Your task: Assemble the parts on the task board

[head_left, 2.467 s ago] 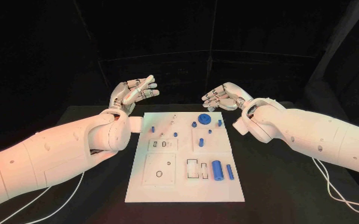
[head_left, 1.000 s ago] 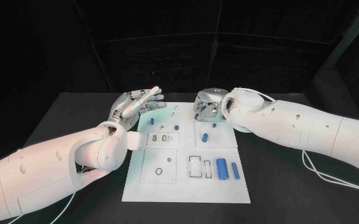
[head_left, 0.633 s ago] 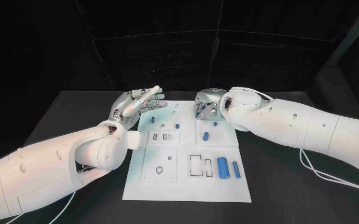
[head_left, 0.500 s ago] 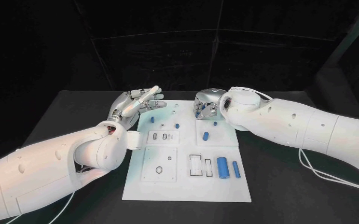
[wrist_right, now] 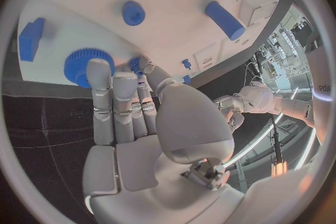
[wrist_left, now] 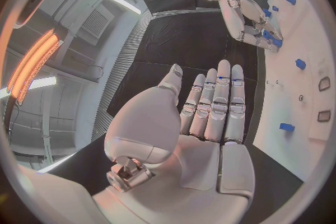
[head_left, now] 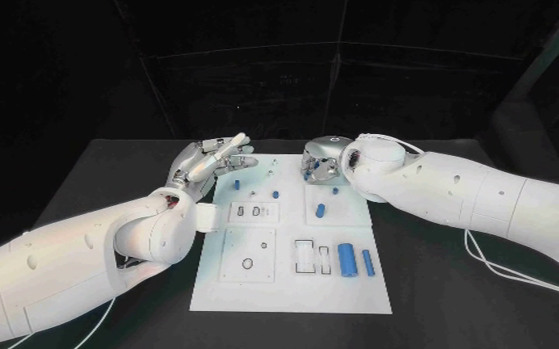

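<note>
- Your right hand hangs over the far end of the task board, fingers pointing down at it. In the right wrist view the fingers lie straight and side by side, their tips just by the blue gear — whether they touch it you cannot tell. A small blue piece is held between thumb and fingers.
- Just beside that gear you have a small blue block near the board's edge, a small round blue knob and a short blue cylinder further in.
- Your left hand is raised over the table just off the board's far left corner, palm sideways and fingers stretched out together — empty, touching nothing. The left wrist view shows the same flat palm.
- On the board's near half you see a thick blue cylinder lying beside a thinner blue pin, both next to two rectangular slots.
- Mid-board, a blue peg lies on the right side; small blue pieces sit toward the left, nearer your left hand.
- An oval opening marks the board's near left panel.
</note>
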{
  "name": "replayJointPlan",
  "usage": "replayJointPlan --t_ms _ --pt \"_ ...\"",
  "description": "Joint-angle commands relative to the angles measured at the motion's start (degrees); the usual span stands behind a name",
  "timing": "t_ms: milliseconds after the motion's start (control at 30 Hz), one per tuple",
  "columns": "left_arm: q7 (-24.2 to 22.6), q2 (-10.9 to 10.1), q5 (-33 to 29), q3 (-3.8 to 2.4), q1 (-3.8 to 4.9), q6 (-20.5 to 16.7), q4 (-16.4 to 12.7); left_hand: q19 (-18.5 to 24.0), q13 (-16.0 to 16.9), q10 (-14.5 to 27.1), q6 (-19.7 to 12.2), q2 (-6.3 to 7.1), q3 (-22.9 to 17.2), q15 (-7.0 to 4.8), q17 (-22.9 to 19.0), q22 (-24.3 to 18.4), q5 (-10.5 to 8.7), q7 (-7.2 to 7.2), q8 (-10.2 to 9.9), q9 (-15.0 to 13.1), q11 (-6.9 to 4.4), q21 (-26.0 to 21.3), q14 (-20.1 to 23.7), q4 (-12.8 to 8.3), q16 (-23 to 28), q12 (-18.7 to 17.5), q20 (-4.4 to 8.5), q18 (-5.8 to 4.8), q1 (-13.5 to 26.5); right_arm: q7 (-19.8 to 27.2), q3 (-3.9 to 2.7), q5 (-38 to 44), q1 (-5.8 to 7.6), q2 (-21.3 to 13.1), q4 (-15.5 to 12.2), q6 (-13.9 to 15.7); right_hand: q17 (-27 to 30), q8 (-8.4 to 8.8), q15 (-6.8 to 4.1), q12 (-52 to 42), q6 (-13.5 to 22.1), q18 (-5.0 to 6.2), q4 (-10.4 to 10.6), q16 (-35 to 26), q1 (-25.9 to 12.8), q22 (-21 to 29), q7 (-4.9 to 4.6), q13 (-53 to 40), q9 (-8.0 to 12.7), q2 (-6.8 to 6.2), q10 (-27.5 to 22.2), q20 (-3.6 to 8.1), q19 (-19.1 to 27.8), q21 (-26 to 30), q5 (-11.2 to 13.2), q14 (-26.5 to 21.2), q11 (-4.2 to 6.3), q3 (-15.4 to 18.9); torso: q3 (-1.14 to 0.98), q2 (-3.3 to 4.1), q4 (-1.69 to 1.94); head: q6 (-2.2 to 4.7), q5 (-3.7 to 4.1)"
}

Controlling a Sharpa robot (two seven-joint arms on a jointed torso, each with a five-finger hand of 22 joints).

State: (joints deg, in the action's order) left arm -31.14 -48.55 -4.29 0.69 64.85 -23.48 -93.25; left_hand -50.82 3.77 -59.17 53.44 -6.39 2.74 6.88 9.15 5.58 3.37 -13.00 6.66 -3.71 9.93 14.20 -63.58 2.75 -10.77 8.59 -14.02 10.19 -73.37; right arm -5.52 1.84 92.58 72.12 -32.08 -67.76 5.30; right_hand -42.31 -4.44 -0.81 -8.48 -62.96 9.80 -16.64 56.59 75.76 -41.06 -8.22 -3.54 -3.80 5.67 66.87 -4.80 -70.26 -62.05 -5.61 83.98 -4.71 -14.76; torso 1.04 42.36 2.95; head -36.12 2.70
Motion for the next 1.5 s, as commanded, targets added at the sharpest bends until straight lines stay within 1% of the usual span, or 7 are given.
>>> replayJointPlan --t_ms 33,200,333,533,900,1367,1500 --pt "0.04 0.02 0.53 -0.03 0.06 0.59 0.00 -0.39 -0.08 0.61 -0.12 0.19 -0.05 0.43 0.10 -0.11 0.14 -0.31 -0.28 0.06 0.15 -0.42 -0.17 -0.37 0.38 -0.30 0.11 0.37 0.04 1.89 0.00 0.24 0.08 -0.16 -0.47 5.89 -1.24 -0.30 -0.33 -0.27 -0.82 -1.14 0.02 1.29 1.17 -1.62 0.02 -0.24 -0.24 1.02 1.29 0.08 -0.60 -1.31 1.10 0.72 0.61 -2.44 -0.02 0.06 0.01 0.08 -0.04" --pt "0.12 0.02 0.53 -0.03 0.06 0.53 -0.06 -0.43 -0.10 0.81 -0.28 0.13 -0.07 0.46 0.15 -0.17 0.14 -0.38 -0.39 0.07 0.21 -0.49 -0.17 -0.38 0.45 -0.42 0.09 0.36 0.09 2.62 -0.01 -0.26 0.08 -0.25 -1.29 9.74 -1.96 -0.22 -0.24 -0.14 -1.20 -1.28 0.19 2.34 1.24 -2.73 -0.03 -0.25 -0.18 0.23 1.76 0.05 -0.48 -2.45 1.30 0.60 0.52 -5.45 0.00 0.14 0.07 0.25 -0.09" --pt "0.12 -0.01 0.53 -0.03 0.06 0.53 -0.11 -0.44 -0.10 0.87 -0.32 0.12 -0.08 0.47 0.17 -0.18 0.14 -0.39 -0.41 0.07 0.23 -0.51 -0.17 -0.39 0.47 -0.45 0.08 0.36 0.09 2.48 -0.02 -0.59 0.08 0.05 -1.39 12.86 -2.34 0.16 -0.09 0.33 -1.33 -1.30 0.62 3.51 -0.48 -3.83 -0.25 -0.27 -0.11 -1.93 1.95 -0.15 0.19 -3.89 1.33 0.17 0.40 -10.17 0.04 0.11 0.15 0.41 -0.31" --pt "0.15 0.10 0.53 -0.03 0.06 0.69 -0.15 -0.44 -0.10 0.87 -0.32 0.12 -0.08 0.47 0.17 -0.18 0.14 -0.39 -0.41 0.07 0.23 -0.51 -0.17 -0.39 0.47 -0.45 0.08 0.36 0.09 1.63 -0.04 -0.98 0.09 1.87 0.64 15.67 -2.45 0.32 0.01 0.56 -1.25 -1.31 0.80 3.94 -1.04 -4.20 -0.33 -0.27 -0.09 -2.76 1.84 -0.23 0.44 -4.41 1.07 0.05 0.38 -11.99 0.06 0.28 0.25 0.60 -0.55" --pt "0.18 -0.18 0.53 -0.04 0.11 0.88 -0.77 -0.46 -0.11 1.03 -0.42 0.11 -0.11 0.50 0.20 -0.23 0.14 -0.41 -0.48 0.06 0.26 -0.57 -0.15 -0.47 0.54 -0.54 0.06 0.36 0.03 2.18 -0.06 -2.37 0.38 6.45 6.41 15.93 -2.42 0.56 0.13 0.88 -0.85 -1.33 1.05 4.32 -1.60 -4.57 -0.48 -0.25 -0.05 -3.81 1.47 -0.35 0.70 -4.94 1.00 -0.10 0.21 -13.83 0.16 0.99 0.57 1.16 -0.37" --pt "0.24 -0.02 0.53 -0.04 0.18 0.98 -0.80 -0.46 -0.11 1.03 -0.42 0.11 -0.11 0.50 0.20 -0.23 0.14 -0.41 -0.48 0.06 0.26 -0.57 -0.15 -0.47 0.54 -0.54 0.06 0.36 0.03 2.67 -0.07 -3.01 0.47 9.54 9.18 14.51 -2.23 0.68 0.27 1.14 -0.46 -1.33 1.40 4.42 -2.13 -4.65 -0.62 -0.22 -0.02 -4.51 1.09 -0.49 0.92 -5.15 1.03 -0.21 0.05 -14.57 0.35 1.48 0.70 1.63 -0.02" --pt "0.30 0.11 0.53 -0.04 0.19 0.99 -0.71 -0.47 -0.11 1.15 -0.50 0.13 -0.13 0.52 0.23 -0.28 0.14 -0.43 -0.54 0.06 0.29 -0.62 -0.13 -0.56 0.60 -0.61 0.04 0.36 -0.02 2.77 -0.06 -3.12 0.49 10.28 9.66 13.85 -2.17 0.68 0.30 1.18 -0.39 -1.32 1.54 4.44 -2.31 -4.60 -0.63 -0.23 -0.02 -4.70 1.02 -0.54 1.01 -5.16 0.99 -0.24 0.03 -14.66 0.24 1.48 0.77 1.47 -0.11"
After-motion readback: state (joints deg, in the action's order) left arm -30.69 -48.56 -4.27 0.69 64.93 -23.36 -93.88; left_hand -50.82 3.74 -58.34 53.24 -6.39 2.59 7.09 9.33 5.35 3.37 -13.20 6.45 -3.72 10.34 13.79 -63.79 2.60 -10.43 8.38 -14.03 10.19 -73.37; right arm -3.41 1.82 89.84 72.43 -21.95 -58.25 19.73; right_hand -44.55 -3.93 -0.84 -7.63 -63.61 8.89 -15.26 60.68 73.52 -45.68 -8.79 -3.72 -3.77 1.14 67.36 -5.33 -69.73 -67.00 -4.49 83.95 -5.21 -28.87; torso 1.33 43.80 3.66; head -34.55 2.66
